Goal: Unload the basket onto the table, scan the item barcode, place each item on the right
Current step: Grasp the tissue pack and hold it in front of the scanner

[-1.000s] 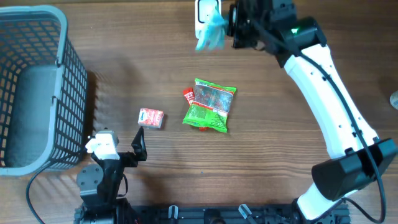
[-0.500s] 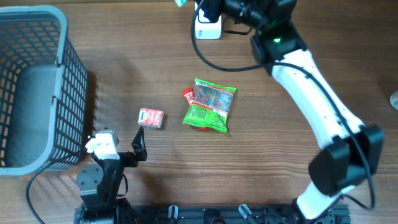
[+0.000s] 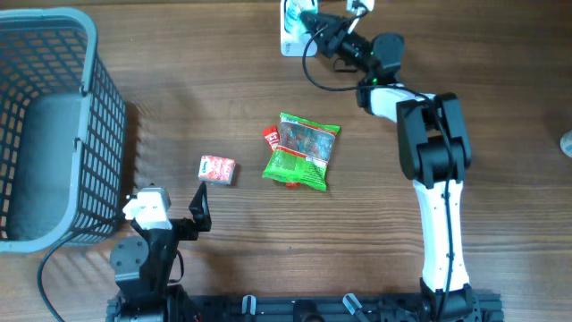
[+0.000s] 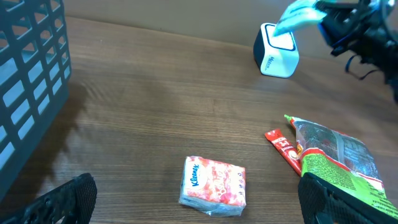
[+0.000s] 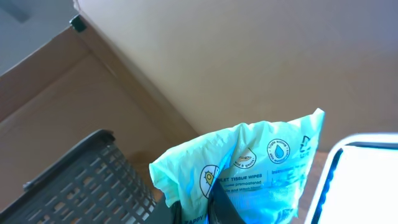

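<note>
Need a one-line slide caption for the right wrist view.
Right gripper shut on a mint-green wet tissue wipes pack, held beside the white scanner, grey basket behind.

Wet wipes pack (image 4: 213,190), seemingly "tissue wipes" pouch (image 5: 249,168)

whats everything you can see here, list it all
basket: 1, grey-blue plastic, left side of the table
Kleenex pack: 1, pink and white, lying between the basket and the snack bag
snack bag: 1, green, lying flat mid-table
sachet: 1, red, against the snack bag's left edge
scanner: 1, white, at the table's far edge
wipes pack: 1, light teal, held up by the scanner
table: 1, brown wood, under everything
left gripper: 1, black and white, open and empty, near edge beside the basket
right gripper: 1, black, shut on the wipes pack at the far edge
</note>
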Available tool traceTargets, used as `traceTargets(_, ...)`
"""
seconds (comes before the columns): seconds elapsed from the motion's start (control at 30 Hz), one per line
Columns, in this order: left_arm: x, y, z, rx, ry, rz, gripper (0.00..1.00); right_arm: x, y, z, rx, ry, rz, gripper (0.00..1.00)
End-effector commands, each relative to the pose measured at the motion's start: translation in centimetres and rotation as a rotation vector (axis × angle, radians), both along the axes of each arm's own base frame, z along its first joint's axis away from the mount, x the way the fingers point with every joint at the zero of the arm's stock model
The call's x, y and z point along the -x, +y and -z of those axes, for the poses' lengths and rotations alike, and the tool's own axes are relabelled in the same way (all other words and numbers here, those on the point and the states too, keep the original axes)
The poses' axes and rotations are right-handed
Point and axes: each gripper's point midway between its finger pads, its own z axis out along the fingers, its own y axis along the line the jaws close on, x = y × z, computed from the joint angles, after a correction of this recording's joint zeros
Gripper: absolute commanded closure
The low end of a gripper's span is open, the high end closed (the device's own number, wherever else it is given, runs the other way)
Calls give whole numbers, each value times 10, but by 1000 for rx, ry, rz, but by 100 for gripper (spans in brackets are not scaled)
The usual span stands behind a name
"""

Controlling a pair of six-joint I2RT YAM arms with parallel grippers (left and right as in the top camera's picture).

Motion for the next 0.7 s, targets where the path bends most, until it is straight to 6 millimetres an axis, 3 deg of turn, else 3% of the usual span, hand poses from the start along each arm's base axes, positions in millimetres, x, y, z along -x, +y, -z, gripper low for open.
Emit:
traceTargets(0.0, 0, 0, -1, 12, -6, -2, 0, -12, 1, -8, -26, -56, 26, 96)
traceTargets(0.13, 0, 0, -1, 12, -6, -2, 0, -19, 2, -11, -12, -92, 40, 96)
traceTargets(0.37, 0, 0, -1, 12, -6, -2, 0, -23, 2, 19, 36, -47, 45, 96)
traceTargets(0.47, 0, 0, -1, 12, -6, -2, 0, -12, 6, 36, 112, -37, -57, 96)
traceTargets(0.53, 0, 0, -1, 12, -6, -2, 0, -20, -1, 70, 167, 100, -46, 96)
traceTargets(0.6, 0, 0, -1, 12, -6, -2, 0, -26, -9, 89, 218, 144, -17, 96)
traceTargets(0.67, 0, 0, -1, 12, -6, -2, 0, -26, -17, 93, 223, 159, -21, 95)
